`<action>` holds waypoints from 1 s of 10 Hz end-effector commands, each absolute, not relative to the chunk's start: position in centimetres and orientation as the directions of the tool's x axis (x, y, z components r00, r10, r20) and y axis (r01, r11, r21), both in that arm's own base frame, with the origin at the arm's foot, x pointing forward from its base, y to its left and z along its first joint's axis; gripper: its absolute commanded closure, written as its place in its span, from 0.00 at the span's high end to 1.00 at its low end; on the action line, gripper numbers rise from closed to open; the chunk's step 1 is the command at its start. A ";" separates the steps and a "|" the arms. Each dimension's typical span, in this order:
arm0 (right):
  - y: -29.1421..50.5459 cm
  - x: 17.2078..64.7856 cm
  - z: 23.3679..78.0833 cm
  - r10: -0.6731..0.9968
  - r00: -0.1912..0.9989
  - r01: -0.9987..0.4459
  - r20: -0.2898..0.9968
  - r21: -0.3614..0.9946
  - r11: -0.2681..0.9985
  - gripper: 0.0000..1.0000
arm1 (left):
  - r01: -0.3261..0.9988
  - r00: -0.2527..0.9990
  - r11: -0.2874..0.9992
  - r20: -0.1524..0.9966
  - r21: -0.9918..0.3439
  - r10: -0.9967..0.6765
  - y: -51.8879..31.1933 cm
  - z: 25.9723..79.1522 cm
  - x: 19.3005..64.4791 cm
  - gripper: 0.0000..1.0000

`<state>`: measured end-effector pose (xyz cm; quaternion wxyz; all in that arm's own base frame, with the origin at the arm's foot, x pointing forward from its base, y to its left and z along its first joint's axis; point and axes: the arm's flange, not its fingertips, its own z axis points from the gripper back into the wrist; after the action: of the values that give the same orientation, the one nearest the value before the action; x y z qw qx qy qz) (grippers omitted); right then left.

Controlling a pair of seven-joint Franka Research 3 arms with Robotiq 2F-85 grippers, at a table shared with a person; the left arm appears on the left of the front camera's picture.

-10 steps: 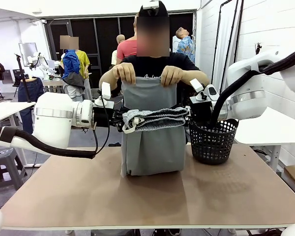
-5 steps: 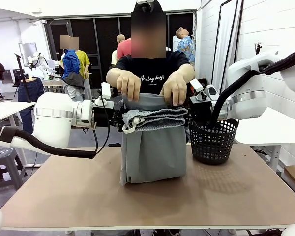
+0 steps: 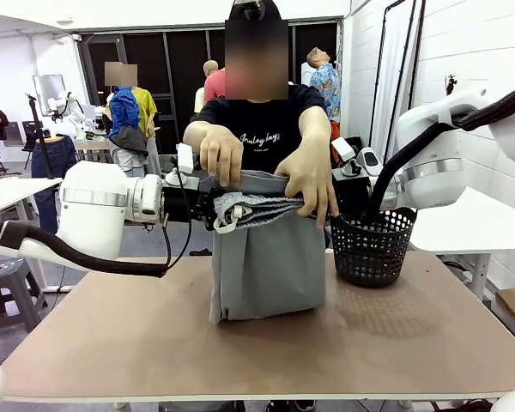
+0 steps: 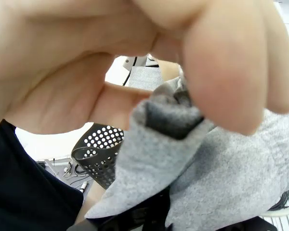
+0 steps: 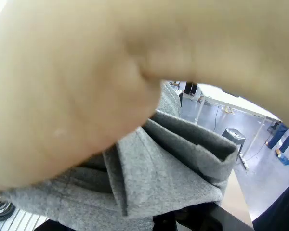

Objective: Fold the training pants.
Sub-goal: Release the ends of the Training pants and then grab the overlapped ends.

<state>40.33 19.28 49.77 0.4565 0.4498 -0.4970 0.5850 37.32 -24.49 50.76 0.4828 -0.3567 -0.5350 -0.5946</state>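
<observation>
We count one pants (image 3: 266, 266), hanging just left of one basket (image 3: 373, 249). Left gripper (image 3: 208, 206) and right gripper (image 3: 342, 196) both clamp its waistband. One hand (image 3: 223, 159) and a second hand (image 3: 313, 180) also grasp it.

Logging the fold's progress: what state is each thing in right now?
Light grey jersey training pants: doubled over, hanging from both grippers, lower end on the brown table.
Left gripper: shut on the waistband.
Right gripper: shut on the waistband.
Person's hands: gripping the pants' top edge.
Black mesh basket: upright on the table.
</observation>
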 end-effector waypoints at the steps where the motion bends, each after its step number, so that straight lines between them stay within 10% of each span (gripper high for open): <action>1: 19.3 39.8 49.7 0.050 -0.186 -0.980 0.981 -0.181 -0.080 0.00 | 0.954 -0.284 0.038 0.940 0.296 -0.189 -24.6 51.1 37.3 0.00; 10: 19.3 39.8 49.7 0.050 -0.186 -0.980 0.981 -0.181 -0.080 0.00 | 0.954 -0.284 0.038 0.940 0.296 -0.189 -24.6 51.1 37.3 0.00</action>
<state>40.35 19.22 49.77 0.4568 0.4494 -0.4974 0.5848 37.30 -24.50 50.76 0.4826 -0.3567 -0.5349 -0.5947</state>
